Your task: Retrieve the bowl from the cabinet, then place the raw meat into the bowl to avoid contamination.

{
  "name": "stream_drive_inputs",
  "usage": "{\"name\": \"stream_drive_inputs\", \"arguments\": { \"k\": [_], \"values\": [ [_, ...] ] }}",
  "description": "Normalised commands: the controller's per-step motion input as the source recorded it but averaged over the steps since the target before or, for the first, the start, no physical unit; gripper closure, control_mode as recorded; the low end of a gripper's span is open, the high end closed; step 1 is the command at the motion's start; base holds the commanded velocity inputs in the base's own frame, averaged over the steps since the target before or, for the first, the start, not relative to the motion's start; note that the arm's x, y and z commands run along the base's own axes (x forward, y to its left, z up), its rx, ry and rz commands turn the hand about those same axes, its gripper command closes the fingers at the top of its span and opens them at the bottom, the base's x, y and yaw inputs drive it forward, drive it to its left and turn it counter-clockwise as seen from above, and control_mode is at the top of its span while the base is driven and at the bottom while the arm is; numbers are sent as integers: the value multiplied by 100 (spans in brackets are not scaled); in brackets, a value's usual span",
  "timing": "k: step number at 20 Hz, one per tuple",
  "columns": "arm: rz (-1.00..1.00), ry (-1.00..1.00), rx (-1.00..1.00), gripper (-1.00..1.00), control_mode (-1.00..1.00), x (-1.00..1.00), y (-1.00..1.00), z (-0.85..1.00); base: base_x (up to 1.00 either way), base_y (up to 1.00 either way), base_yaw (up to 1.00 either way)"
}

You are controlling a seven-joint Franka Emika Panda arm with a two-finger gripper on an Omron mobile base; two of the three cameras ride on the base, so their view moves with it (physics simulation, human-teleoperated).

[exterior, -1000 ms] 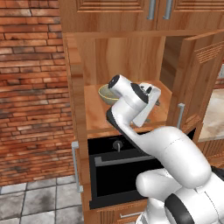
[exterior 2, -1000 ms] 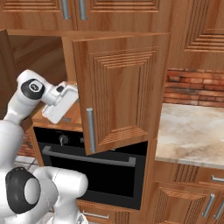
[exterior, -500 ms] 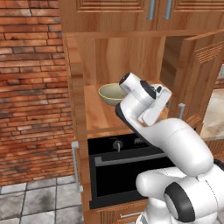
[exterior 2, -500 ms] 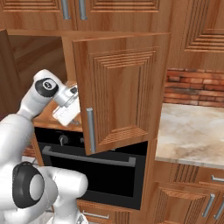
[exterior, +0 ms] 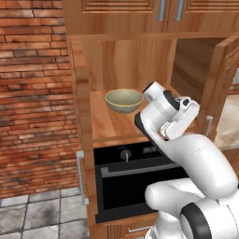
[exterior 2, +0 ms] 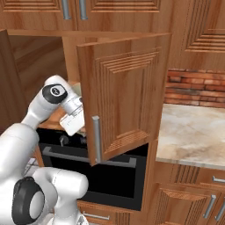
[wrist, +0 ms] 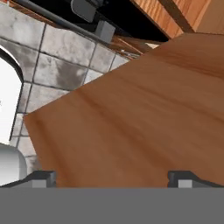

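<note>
The bowl, round, shallow and pale olive-beige with a thin yellowish rim, sits upright on the wooden shelf inside the open reddish-brown wooden cabinet, toward the far side of that shelf. You see the white arm bent just right of the bowl, with its wrist close to the bowl's right side; whether they touch, you cannot tell. In the hand view the gripper has its two dark fingertips wide apart, with nothing between them, and it faces a plain brown wooden panel with grey floor tiles beyond. In the right base view the open cabinet door with a vertical metal bar handle stands right of the arm. The black built-in oven is directly under the shelf.
</note>
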Motion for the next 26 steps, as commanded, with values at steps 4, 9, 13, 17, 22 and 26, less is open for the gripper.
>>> {"name": "stream_drive_inputs", "arguments": {
  "k": [4,9,13,17,22,26],
  "values": [
    [-11,-7,2,-100,-100,-73,-50,-1,0,0,0],
    [-10,-7,4,-100,-100,-69,-57,0,0,0,0],
    [-10,-4,6,-100,-100,-61,-63,0,0,0,0],
    [-7,-1,6,-100,-100,-36,-62,-1,0,0,0],
    [0,0,4,-100,-100,-2,-57,-3,0,0,0],
    [3,0,3,-100,-100,7,-47,-5,0,0,0]
  ]
}}
